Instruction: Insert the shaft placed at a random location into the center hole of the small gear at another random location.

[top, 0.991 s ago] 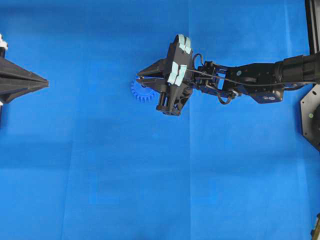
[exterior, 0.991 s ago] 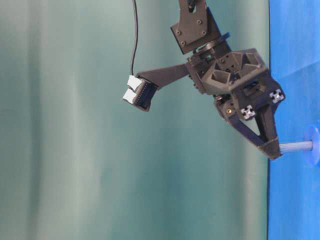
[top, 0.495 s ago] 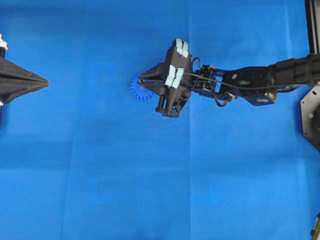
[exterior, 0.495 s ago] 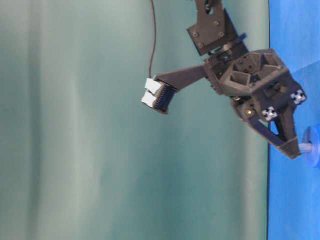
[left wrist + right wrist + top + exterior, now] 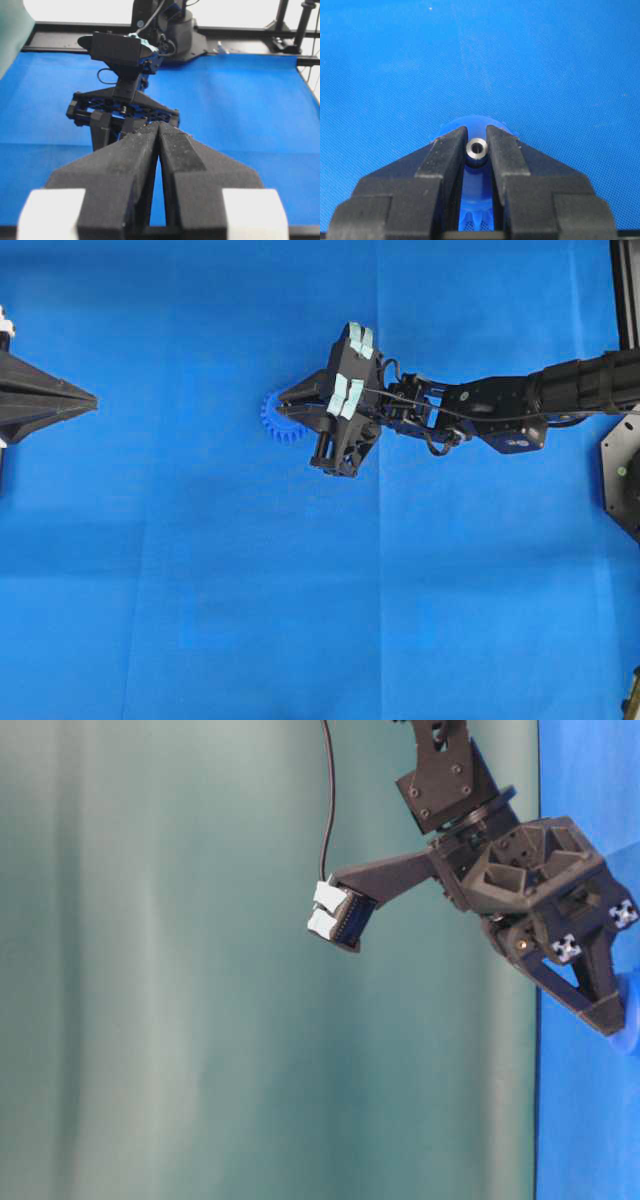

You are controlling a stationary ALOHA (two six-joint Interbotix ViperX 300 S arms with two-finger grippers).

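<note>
The small blue gear (image 5: 271, 422) lies flat on the blue mat, half covered by my right gripper (image 5: 285, 403). In the right wrist view that gripper (image 5: 477, 137) is shut on the shaft (image 5: 477, 148), a shiny metal ring seen end-on, standing upright over the middle of the gear (image 5: 476, 125). The center hole is hidden under the shaft. In the table-level view the fingertips (image 5: 608, 1016) almost touch the gear (image 5: 630, 1038), and no shaft shows between them. My left gripper (image 5: 92, 400) is shut and empty at the far left, and it also shows in its wrist view (image 5: 158, 126).
The blue mat (image 5: 200, 590) covers the whole table. The right arm (image 5: 500, 405) reaches in from the right edge. A black frame post (image 5: 625, 290) stands at the back right. A green curtain (image 5: 200, 970) is the backdrop in the table-level view.
My right gripper has come down onto the gear with the shaft. The stretch of shaft showing between fingertips and gear shrank to nothing. The left arm has not moved.
</note>
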